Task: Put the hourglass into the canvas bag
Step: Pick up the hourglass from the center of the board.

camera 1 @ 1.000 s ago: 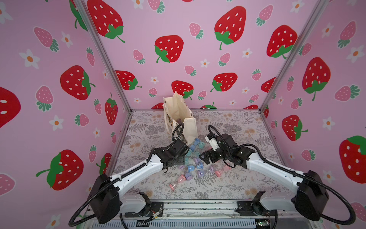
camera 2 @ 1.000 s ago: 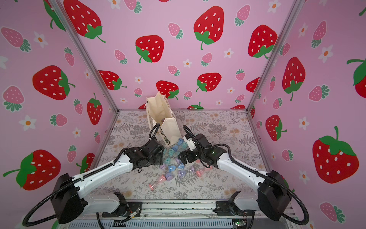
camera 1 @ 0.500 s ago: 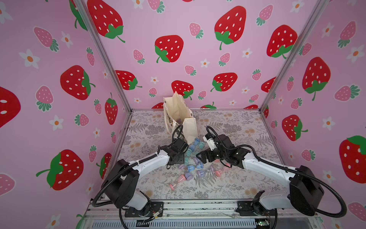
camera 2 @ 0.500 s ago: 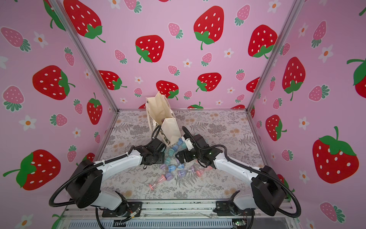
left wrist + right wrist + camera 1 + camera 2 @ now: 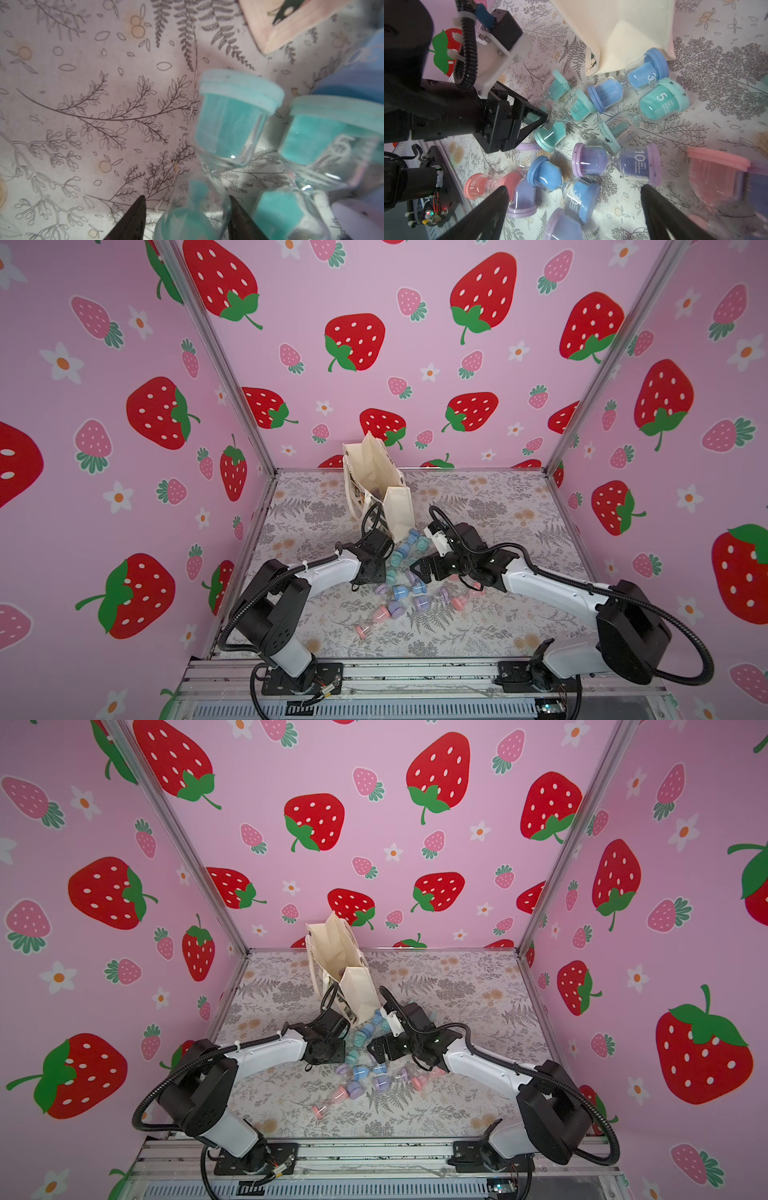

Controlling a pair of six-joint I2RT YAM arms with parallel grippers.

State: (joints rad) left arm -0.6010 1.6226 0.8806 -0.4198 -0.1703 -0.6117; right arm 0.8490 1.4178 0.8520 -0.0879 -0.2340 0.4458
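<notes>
Left end effector [image 5: 187, 205] closing on a teal-sand glass hourglass [image 5: 228, 120]

Its jaws have narrowed and now straddle the lower bulb. One side seems not yet in contact, so no firm grip shows, though the pick looks close. The hourglass lies on the fern-print table [image 5: 498, 510] at the left edge of the pile of pastel hourglasses [image 5: 409, 593], just near of the upright cream canvas bag [image 5: 399, 506]. The right end effector [image 5: 575, 199] hovers wide open.

walls [image 5: 415, 281]: pink strawberry print | table cover [image 5: 478, 626]: grey fern-and-flower print | front rail [image 5: 415, 674]: aluminium
</notes>
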